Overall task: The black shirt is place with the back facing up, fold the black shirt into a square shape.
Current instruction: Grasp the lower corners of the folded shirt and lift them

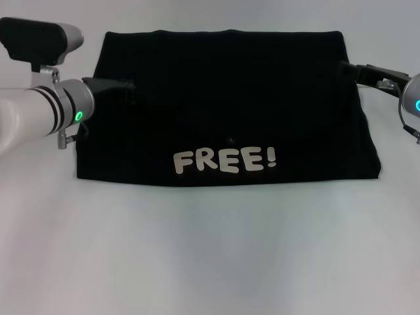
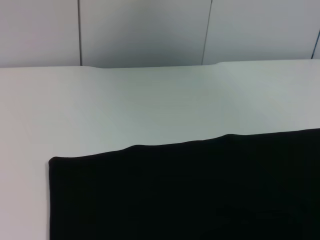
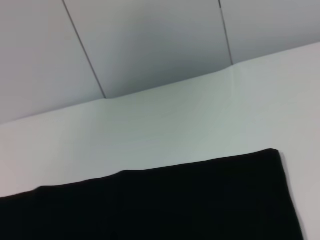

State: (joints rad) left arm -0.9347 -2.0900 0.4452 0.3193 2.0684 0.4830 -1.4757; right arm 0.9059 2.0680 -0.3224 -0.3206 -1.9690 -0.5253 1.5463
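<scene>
The black shirt (image 1: 223, 111) lies flat on the white table as a wide folded rectangle, with cream "FREE!" lettering (image 1: 224, 159) showing near its front edge. My left gripper (image 1: 125, 85) reaches over the shirt's left edge, towards the back. My right gripper (image 1: 348, 69) is over the right edge, also near the back. Both black grippers blend into the dark cloth. In the left wrist view the black shirt (image 2: 190, 195) shows a far edge and one corner. In the right wrist view the black shirt (image 3: 165, 205) shows its other far corner.
The white table (image 1: 210, 249) stretches in front of the shirt and on both sides. Behind the table's far edge stands a grey panelled wall (image 2: 150, 30), also seen in the right wrist view (image 3: 150, 45).
</scene>
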